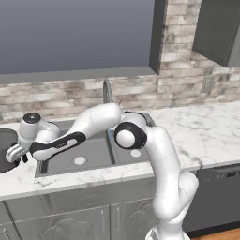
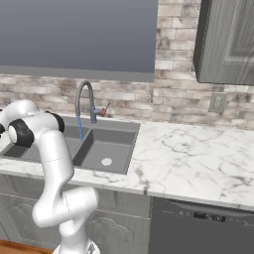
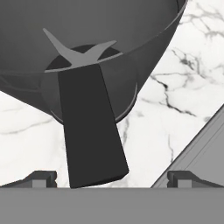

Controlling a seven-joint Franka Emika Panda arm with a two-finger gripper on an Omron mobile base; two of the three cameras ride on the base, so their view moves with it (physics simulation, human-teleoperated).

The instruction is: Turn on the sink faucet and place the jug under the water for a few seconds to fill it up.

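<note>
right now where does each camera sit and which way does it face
Left base view: behind the arm to its left, looking down at the sink; the arm reaches left toward the jug.
Right base view: behind to its right, facing the sink faucet and the water; the arm's elbow shows.
Hand view: on the hand, facing the jug's handle between open jaws.
Both base views share the sink and brick wall.

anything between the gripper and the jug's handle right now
Nothing visible is in the way. In the hand view the open gripper looks straight at the jug, whose black handle points down between the two finger tips. Only bare marble counter lies around it, with the sink edge off to one side.
</note>
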